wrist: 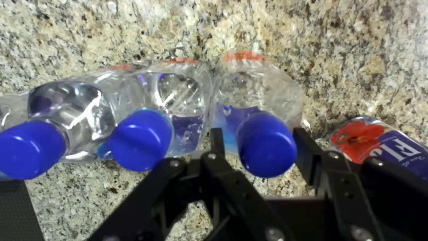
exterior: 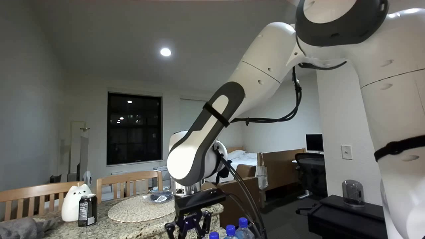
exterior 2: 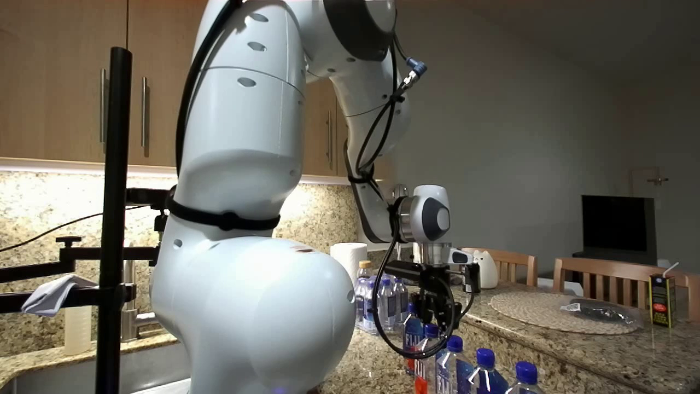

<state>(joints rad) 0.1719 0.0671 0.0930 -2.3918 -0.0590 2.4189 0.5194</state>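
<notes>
Tally by kind

Near-row bottles [exterior 2: 453,368]: five in an exterior view. Blue caps [wrist: 142,139], wrist view: three. Bottle cluster behind [exterior 2: 389,303]: several, overlapping, no sure count; tan cap [exterior 2: 364,264] there, one. Gripper [wrist: 258,134]: one; fingers [wrist: 217,139], two. Wooden chairs [exterior: 129,176]: two, same in both exterior views. Office chair [exterior: 311,172]: one. Cat figure [exterior: 70,207]: one. Soda can [exterior: 88,210]: one. Woven mat [exterior: 132,212]: one; packet [exterior: 161,197] on it, one. Drink carton [exterior 2: 662,301]: one, with one straw [exterior 2: 671,268]. Paper roll [exterior 2: 349,257]: one. Cabinet handles [exterior 2: 144,112]: three. Ceiling light [exterior: 165,52]: one. Dark window [exterior: 134,132]: one.
</notes>
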